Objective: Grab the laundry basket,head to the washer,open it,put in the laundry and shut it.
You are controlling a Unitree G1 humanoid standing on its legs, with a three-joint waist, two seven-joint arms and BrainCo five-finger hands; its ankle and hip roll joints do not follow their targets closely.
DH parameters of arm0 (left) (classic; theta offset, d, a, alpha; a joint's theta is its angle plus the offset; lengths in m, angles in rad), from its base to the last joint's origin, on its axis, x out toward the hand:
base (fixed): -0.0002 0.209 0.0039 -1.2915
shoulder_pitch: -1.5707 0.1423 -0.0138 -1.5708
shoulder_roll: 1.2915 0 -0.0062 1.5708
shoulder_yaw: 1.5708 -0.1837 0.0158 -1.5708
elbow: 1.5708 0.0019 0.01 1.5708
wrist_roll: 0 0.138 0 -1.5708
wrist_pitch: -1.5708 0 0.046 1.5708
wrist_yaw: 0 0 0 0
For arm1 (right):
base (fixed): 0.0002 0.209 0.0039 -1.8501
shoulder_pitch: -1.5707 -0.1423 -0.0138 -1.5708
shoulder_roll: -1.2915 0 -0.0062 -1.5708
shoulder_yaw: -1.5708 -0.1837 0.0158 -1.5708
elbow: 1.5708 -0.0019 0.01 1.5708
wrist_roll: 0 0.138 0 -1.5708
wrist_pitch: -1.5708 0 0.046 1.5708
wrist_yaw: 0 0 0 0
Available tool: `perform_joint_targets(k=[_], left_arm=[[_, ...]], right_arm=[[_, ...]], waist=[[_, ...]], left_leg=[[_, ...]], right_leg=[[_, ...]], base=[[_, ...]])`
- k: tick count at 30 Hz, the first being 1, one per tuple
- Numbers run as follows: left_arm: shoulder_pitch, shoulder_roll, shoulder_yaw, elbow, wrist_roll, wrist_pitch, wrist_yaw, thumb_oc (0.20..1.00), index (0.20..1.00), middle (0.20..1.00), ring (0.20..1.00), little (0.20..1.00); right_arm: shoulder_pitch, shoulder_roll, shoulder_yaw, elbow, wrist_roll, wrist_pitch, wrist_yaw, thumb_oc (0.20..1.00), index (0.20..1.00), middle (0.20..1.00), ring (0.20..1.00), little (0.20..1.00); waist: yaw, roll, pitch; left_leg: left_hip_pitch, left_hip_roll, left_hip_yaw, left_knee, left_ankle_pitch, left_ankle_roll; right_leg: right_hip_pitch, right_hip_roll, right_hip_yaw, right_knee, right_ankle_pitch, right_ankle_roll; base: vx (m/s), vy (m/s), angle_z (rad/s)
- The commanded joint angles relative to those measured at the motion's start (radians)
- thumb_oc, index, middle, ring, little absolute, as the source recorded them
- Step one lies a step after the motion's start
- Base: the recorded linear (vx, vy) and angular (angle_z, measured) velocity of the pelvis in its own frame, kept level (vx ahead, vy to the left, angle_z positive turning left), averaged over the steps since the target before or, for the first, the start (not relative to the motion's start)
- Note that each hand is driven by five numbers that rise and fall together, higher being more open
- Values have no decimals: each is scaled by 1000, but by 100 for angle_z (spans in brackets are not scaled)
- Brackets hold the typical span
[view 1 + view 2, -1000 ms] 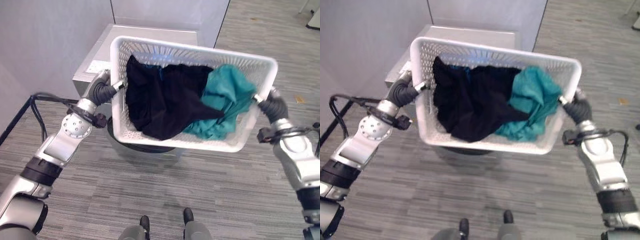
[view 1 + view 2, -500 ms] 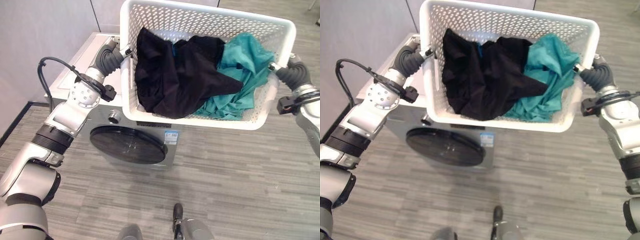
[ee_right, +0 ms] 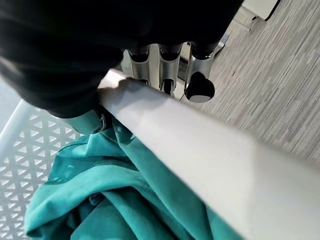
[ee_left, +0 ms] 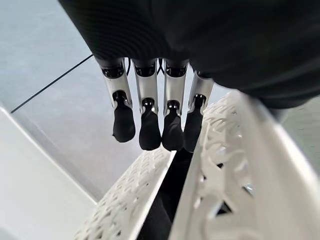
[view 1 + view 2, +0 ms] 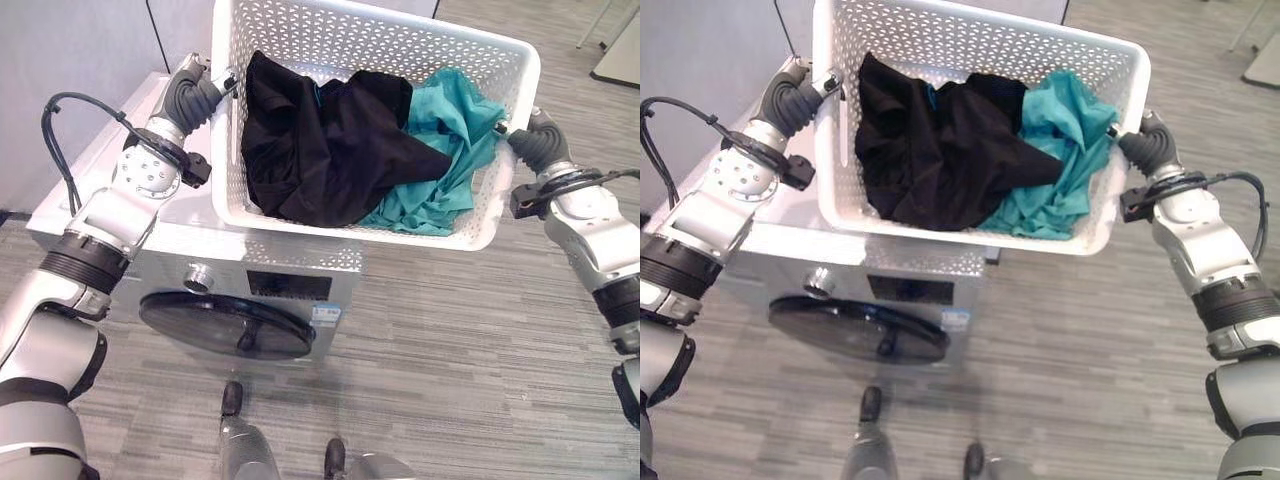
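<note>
Grey wood-grain floor (image 5: 450, 380) lies nearest, and on it stands the washer (image 5: 200, 270), its dark round door (image 5: 225, 325) closed on the front face, with a knob just above it. Over the washer's top hangs the white perforated basket (image 5: 300, 225), carried between both arms and tilted so that its inside faces the head camera. A black garment (image 5: 320, 150) fills its left and middle part; a teal garment (image 5: 440, 170) is bunched against the right end, partly under the black one. The left hand (image 5: 190, 90) is at the basket's left end, its fingers (image 4: 150, 125) curled nearly shut beside the rim. The right hand (image 5: 530, 140) is at the right end, its fingers (image 3: 200, 85) curled over the rim. Grey wall panels rise behind.
</note>
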Motion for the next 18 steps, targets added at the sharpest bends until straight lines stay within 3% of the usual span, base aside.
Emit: perform_joint_targets(k=[1, 2, 4, 7, 9, 13, 18], left_arm=[[-169, 49, 41, 94, -21, -26, 74, 200, 200, 200, 200, 200], [-202, 63, 16, 107, -18, -19, 73, 200, 200, 200, 200, 200], [-222, 70, 4, 120, -21, -18, 73, 200, 200, 200, 200, 200], [-272, 75, -31, 142, -22, -13, 65, 200, 200, 200, 200, 200], [-315, 79, -59, 157, -5, -7, 66, 200, 200, 200, 200, 200], [-344, 75, -97, 189, 5, -1, 59, 200, 200, 200, 200, 200], [-367, 69, -122, 197, 4, 0, 50, 200, 200, 200, 200, 200]], right_arm=[[-83, 21, 22, 57, -36, -40, 8, 200, 200, 200, 200, 200], [-123, 65, 56, 96, -40, -34, 10, 200, 200, 200, 200, 200], [-163, 89, 82, 131, -38, -37, 8, 200, 200, 200, 200, 200], [-235, 114, 134, 199, -29, -29, 14, 200, 200, 200, 200, 200], [-314, 140, 176, 267, -19, -23, 17, 200, 200, 200, 200, 200], [-365, 196, 238, 317, -18, -11, 34, 200, 200, 200, 200, 200], [-412, 173, 269, 344, -19, -1, 43, 200, 200, 200, 200, 200]], waist=[[80, -59, -84], [93, -61, -75], [110, -62, -67], [111, -63, -50], [119, -65, -40], [133, -76, -57], [130, -92, -60]], left_leg=[[10, -75, -25, 66, -143, 40], [25, -92, 0, 74, -165, 66], [26, -90, 25, 81, -174, 73], [38, -91, 38, 79, -180, 83], [26, -97, 51, 85, -187, 83], [41, -92, 64, 46, -178, 78], [32, -92, 53, 11, -161, 71]], right_leg=[[-71, -262, 20, 120, -51, 101], [-119, -279, 20, 208, -30, 108], [-152, -286, 2, 245, -20, 115], [-207, -251, -7, 274, -16, 116], [-188, -257, -71, 205, -3, 121], [-147, -242, -94, 121, -8, 115], [-135, -232, -99, 76, 2, 119]], base=[[196, 390, -25], [126, 280, -8], [39, 149, -29], [-11, 73, -58], [26, 34, 11], [80, 8, 9], [29, -4, 9]])
